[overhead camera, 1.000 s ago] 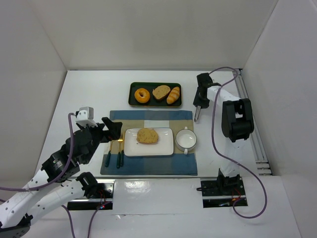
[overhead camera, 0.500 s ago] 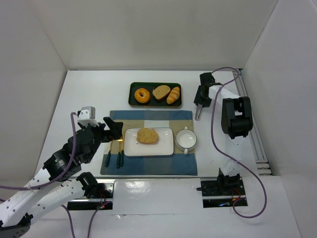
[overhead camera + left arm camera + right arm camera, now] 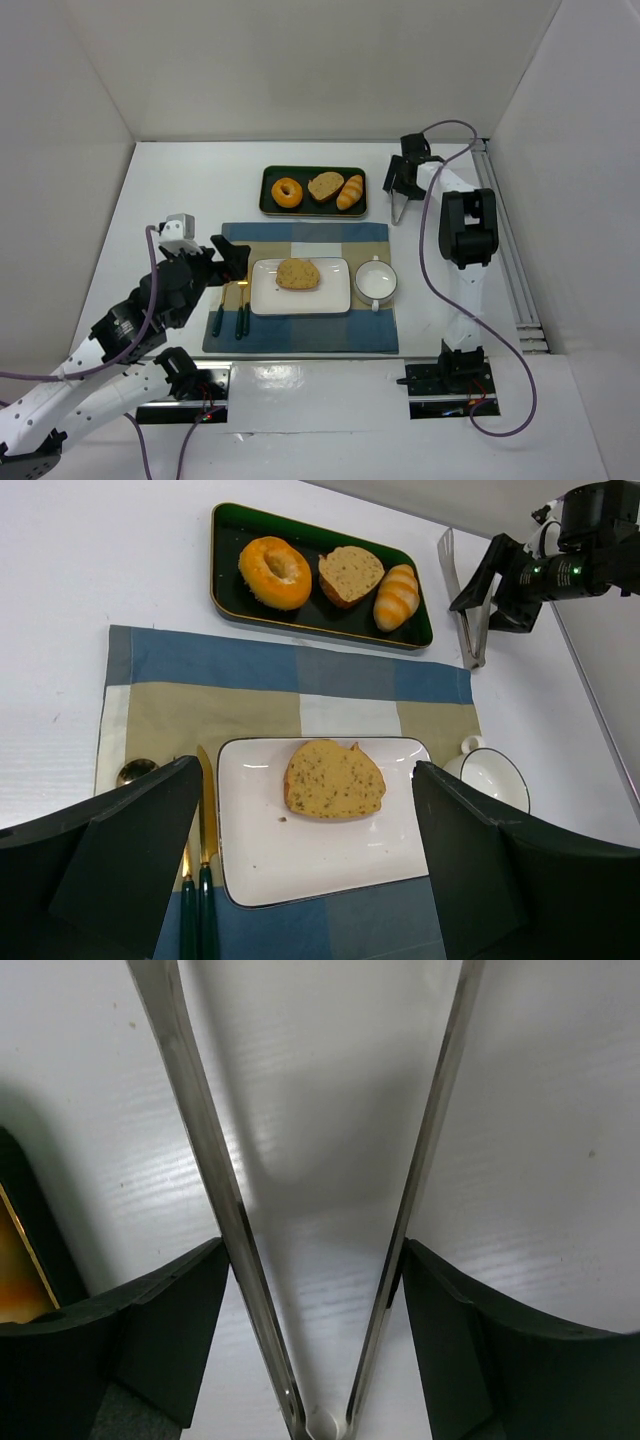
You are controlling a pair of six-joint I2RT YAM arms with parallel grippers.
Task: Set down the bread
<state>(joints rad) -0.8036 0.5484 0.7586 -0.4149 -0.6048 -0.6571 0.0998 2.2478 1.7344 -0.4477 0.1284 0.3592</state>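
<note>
We start at the right gripper (image 3: 312, 1265). Its wrist camera shows both black fingers (image 3: 150, 1330) pressed against the outer sides of the tongs (image 3: 200, 1140), whose steel arms spread in a V between them, so the gripper is clamped on the tongs. That view shows only white table (image 3: 520, 1110) and a dark sliver of the tray at its left edge.

The top camera adds the setting: the tongs are nearly flat, just right of the dark green tray (image 3: 268, 190), joined end toward the front. We cannot tell whether they touch the table.

The left gripper (image 3: 228, 262) hovers at the left side of the checked placemat (image 3: 300, 335). Its own camera shows the fingers (image 3: 120, 860) wide apart and empty.

Between them in that view, the bread (image 3: 334, 779) lies flat on the white plate (image 3: 260, 870), toward its far edge, with its speckled crumb clear. A knife (image 3: 205, 810) and spoon (image 3: 135, 771) lie left of the plate and a white cup (image 3: 490, 775) sits to its right. The tray holds a doughnut (image 3: 273, 572), a second slice (image 3: 350, 573) and a croissant (image 3: 397, 596).
</note>
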